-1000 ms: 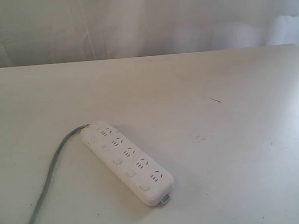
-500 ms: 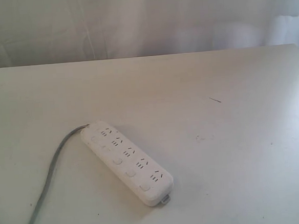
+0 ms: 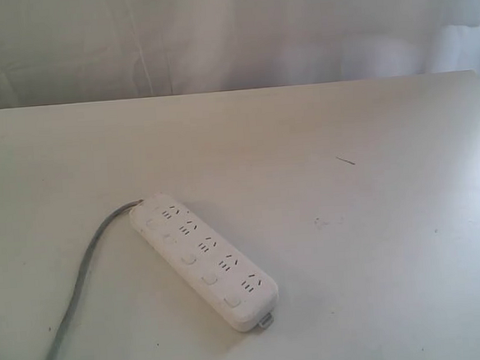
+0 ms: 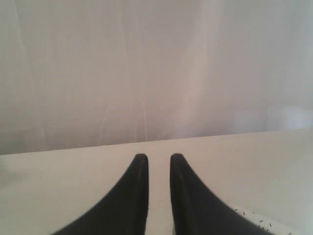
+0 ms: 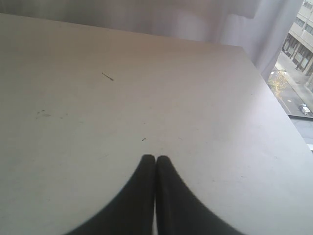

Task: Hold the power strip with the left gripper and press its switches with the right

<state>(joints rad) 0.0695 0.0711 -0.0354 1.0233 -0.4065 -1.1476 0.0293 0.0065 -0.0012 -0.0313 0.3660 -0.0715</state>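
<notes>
Five switches [image 3: 188, 258] wait on the power strip [image 3: 205, 263].
Left gripper [image 4: 155, 157] jaws slightly parted, right gripper [image 5: 155, 158] jaws pressed together; pressed unheld, the strip could skid.

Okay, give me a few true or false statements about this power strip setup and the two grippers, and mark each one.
1. The power strip lies flat on the table with neither gripper touching it. True.
2. Its grey cord leaves from the end nearer the camera. False: it leaves the farther end and trails off toward the lower left of the exterior view.
3. The right gripper has its fingertips pressed together. True.
4. The left gripper is clamped on the strip. False: its fingers stand slightly apart with nothing between them.
</notes>
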